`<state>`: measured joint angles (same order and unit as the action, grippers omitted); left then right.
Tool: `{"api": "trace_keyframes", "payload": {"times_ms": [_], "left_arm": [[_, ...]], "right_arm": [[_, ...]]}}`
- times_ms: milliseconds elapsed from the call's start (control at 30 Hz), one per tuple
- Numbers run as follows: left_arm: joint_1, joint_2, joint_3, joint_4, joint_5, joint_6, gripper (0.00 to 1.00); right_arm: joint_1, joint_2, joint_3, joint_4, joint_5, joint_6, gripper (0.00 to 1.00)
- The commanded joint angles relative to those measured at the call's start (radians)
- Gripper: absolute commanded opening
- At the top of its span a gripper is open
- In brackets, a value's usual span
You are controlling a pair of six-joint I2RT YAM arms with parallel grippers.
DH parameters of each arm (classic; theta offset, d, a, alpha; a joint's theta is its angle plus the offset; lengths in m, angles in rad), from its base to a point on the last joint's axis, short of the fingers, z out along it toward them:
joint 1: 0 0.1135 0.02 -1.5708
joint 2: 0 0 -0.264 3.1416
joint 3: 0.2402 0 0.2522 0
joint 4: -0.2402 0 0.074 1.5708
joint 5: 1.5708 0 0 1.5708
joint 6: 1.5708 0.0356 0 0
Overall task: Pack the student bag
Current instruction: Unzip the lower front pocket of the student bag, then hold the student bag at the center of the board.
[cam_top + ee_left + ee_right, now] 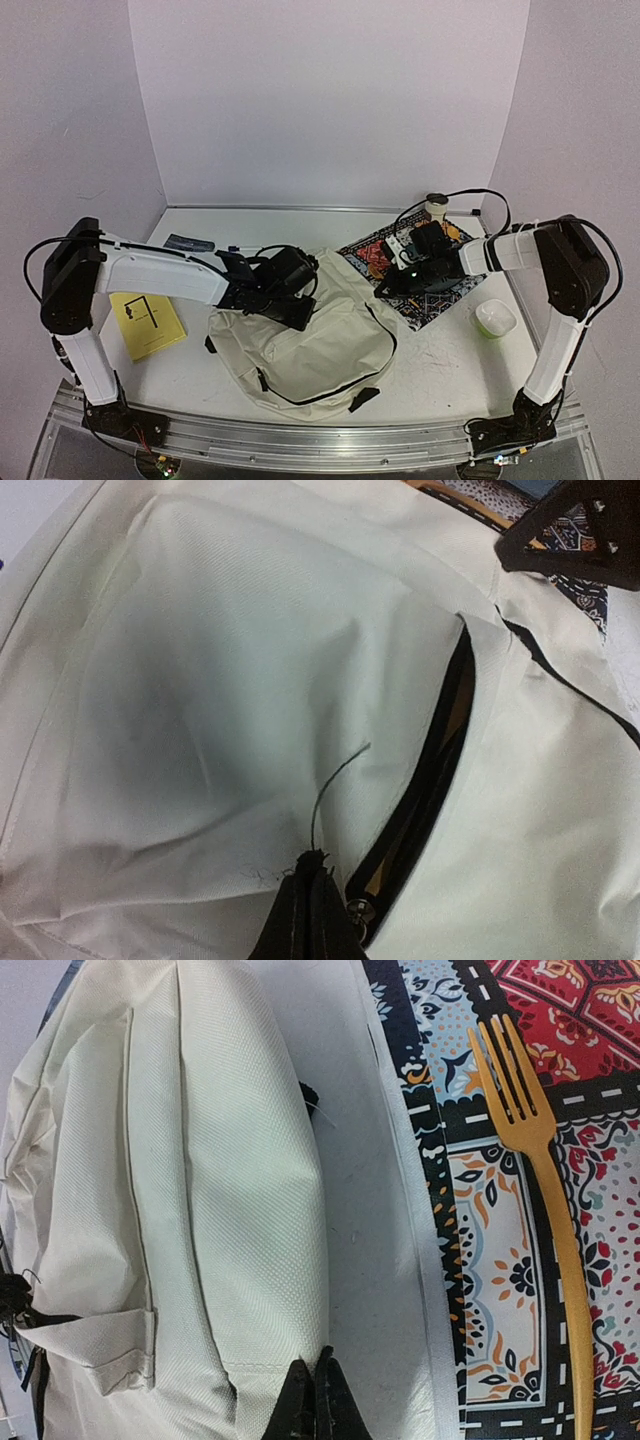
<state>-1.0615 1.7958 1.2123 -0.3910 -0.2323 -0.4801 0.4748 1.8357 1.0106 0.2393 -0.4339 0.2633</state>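
Note:
The student bag [310,355] is a cream fabric backpack lying flat in the middle of the table. It fills the left wrist view [250,660]. My left gripper [298,312] is over its upper left part. In the left wrist view the left gripper [312,865] is shut on a small black tab with a loose thread, beside the metal zipper slider [360,908]. The black zipper [430,780] gapes partly open. My right gripper [385,290] is at the bag's right edge. In the right wrist view the right gripper [318,1370] is shut, pinching the bag's [230,1160] edge seam.
A colourful patterned mat [440,295] lies right of the bag, with a golden fork [535,1160] on it. A yellow booklet [148,322] lies at the left and a dark flat item [188,242] behind it. A green bowl [495,318] sits at the right, a white cup [436,207] at the back.

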Motion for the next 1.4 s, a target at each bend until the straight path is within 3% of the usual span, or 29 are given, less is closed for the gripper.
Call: {"api": "trace_keyframes", "payload": {"times_ms": [0, 267, 433, 700, 867, 1100, 1367], "left_arm": [[0.002, -0.149, -0.101, -0.015, -0.042, -0.080, 0.00], [0.001, -0.265, -0.280, 0.011, -0.014, -0.174, 0.00], [-0.009, -0.266, -0.330, 0.153, 0.033, -0.201, 0.00], [-0.009, -0.239, -0.358, 0.327, 0.065, -0.222, 0.00], [-0.009, -0.221, -0.356, 0.354, 0.074, -0.224, 0.00], [-0.009, -0.236, -0.370, 0.367, 0.074, -0.224, 0.00], [-0.009, -0.248, -0.372, 0.373, 0.071, -0.223, 0.00]], "right_arm": [[-0.031, 0.011, 0.054, -0.008, 0.050, -0.009, 0.00], [-0.040, 0.029, 0.071, -0.010, 0.052, 0.002, 0.00], [-0.033, 0.011, 0.068, 0.000, -0.027, 0.034, 0.02], [0.036, -0.115, 0.019, 0.005, -0.043, 0.055, 0.34], [0.086, -0.146, -0.008, 0.006, -0.046, 0.036, 0.44], [0.107, -0.040, 0.016, 0.034, -0.123, -0.038, 0.54], [0.117, 0.047, 0.037, 0.058, -0.203, -0.103, 0.56]]}}
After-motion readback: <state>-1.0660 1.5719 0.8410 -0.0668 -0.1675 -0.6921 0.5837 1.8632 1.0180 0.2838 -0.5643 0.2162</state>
